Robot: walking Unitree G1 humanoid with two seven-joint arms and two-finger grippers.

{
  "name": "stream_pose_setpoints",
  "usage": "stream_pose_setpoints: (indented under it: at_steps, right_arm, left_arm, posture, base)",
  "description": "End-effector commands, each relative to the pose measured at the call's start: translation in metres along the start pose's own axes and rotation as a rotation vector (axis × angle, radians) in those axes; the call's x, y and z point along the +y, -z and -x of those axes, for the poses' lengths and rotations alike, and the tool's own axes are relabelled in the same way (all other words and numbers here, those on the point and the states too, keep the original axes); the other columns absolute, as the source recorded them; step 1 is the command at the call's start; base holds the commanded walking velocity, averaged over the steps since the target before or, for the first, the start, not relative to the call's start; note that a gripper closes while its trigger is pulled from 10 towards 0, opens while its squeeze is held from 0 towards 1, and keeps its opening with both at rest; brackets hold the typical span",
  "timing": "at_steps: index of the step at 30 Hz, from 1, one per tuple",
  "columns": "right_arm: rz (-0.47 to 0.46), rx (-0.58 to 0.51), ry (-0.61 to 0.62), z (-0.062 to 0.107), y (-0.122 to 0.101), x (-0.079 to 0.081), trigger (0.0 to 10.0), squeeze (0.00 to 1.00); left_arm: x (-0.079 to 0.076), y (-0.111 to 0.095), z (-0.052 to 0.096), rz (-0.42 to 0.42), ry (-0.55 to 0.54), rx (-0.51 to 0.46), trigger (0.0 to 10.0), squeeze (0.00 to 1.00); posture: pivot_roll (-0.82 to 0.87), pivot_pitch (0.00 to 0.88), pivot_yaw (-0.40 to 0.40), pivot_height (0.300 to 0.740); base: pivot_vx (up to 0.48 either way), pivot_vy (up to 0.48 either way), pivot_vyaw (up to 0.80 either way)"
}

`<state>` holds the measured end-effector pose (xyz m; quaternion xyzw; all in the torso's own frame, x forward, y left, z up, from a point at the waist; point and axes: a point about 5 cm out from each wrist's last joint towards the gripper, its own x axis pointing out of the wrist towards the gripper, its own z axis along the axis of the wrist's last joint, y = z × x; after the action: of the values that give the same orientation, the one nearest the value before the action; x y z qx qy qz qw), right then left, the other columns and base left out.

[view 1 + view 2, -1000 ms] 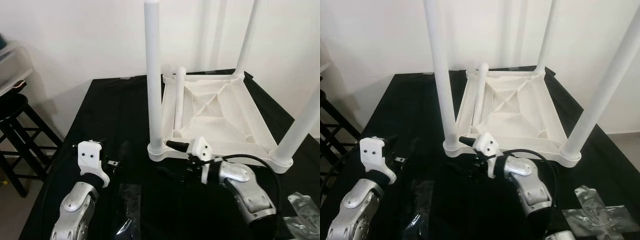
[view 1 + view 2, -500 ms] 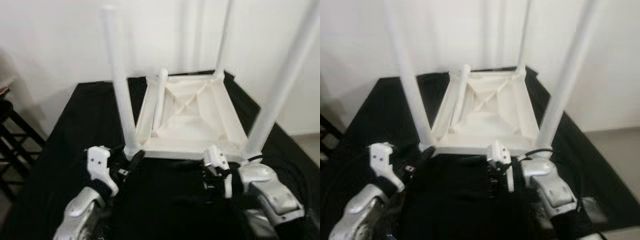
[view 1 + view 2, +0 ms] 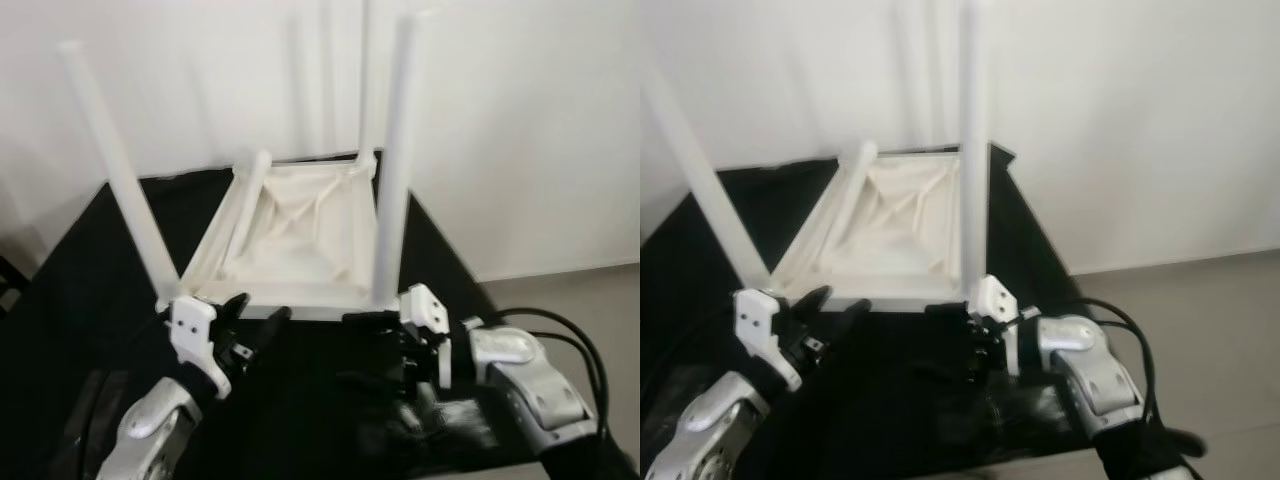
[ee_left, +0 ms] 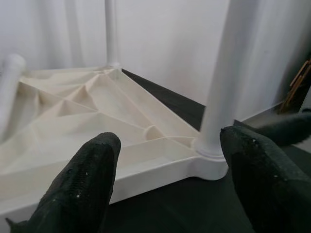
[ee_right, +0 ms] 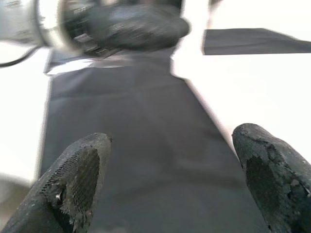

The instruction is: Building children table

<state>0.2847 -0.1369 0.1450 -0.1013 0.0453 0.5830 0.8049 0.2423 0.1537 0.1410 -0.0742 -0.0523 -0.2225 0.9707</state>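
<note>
The white children's table (image 3: 290, 240) lies upside down on the black cloth, with three legs standing up. A fourth, loose leg (image 3: 243, 200) leans inside its frame. My left gripper (image 3: 262, 306) is open just before the table's near edge, close to the near left leg (image 3: 125, 190). In the left wrist view, its fingers (image 4: 92, 174) face the rim beside a leg base (image 4: 211, 150). My right gripper (image 3: 362, 348) is open low over the cloth, just in front of the near right leg (image 3: 390, 180). Nothing lies between the right fingers (image 5: 73, 174).
The black cloth-covered worktop (image 3: 60, 300) ends close on the right, with bare floor (image 3: 570, 290) beyond it. A crinkled clear plastic bag (image 3: 465, 420) lies under my right forearm. A white wall stands right behind the table. A black cable (image 3: 560, 325) loops over my right arm.
The camera has swung right, so the table sits further left in view. My right gripper went from the near left leg's base to before the near right leg. My left gripper came closer to the table's edge.
</note>
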Motion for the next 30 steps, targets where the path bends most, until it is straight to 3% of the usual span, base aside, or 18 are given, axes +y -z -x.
stream_pose_setpoints:
  at_steps: [1, 5, 7, 11, 14, 30]
  right_arm:
    - [0.006, -0.001, 0.023, -0.006, 0.0, -0.001, 10.0, 0.0]
    - [-0.011, -0.025, 0.181, -0.031, -0.001, -0.01, 10.0, 0.0]
    - [-0.014, -0.027, 0.202, -0.034, 0.0, -0.01, 10.0, 0.0]
    - [-0.023, -0.022, 0.218, -0.037, 0.003, -0.01, 10.0, 0.0]
    - [-0.096, -0.038, 0.274, -0.039, 0.007, -0.017, 10.0, 0.0]
    - [-0.138, -0.068, 0.379, -0.047, 0.009, -0.025, 10.0, 0.0]
  left_arm:
    - [0.004, 0.003, 0.002, 0.006, -0.016, 0.021, 10.0, 0.0]
    - [-0.002, 0.005, -0.005, 0.004, -0.04, 0.018, 10.0, 0.0]
    - [-0.003, 0.005, -0.007, 0.006, -0.045, 0.017, 10.0, 0.0]
    - [-0.003, 0.005, -0.008, 0.004, -0.054, 0.016, 10.0, 0.0]
    - [-0.001, 0.005, -0.011, 0.009, -0.076, 0.004, 10.0, 0.0]
    - [0.002, 0.004, -0.016, 0.019, -0.086, -0.001, 10.0, 0.0]
  posture:
    - [-0.09, 0.0, 0.043, 0.74]
    - [-0.09, 0.0, 0.036, 0.74]
    - [-0.09, 0.0, 0.036, 0.74]
    - [-0.09, 0.0, 0.032, 0.74]
    - [-0.11, 0.0, 0.035, 0.74]
    - [-0.11, 0.0, 0.037, 0.74]
  base:
    - [0.0, -0.469, 0.0]
    - [0.0, -0.469, 0.0]
    - [0.0, -0.469, 0.0]
    - [0.0, -0.469, 0.0]
    - [0.0, -0.469, 0.0]
    - [0.0, -0.47, 0.0]
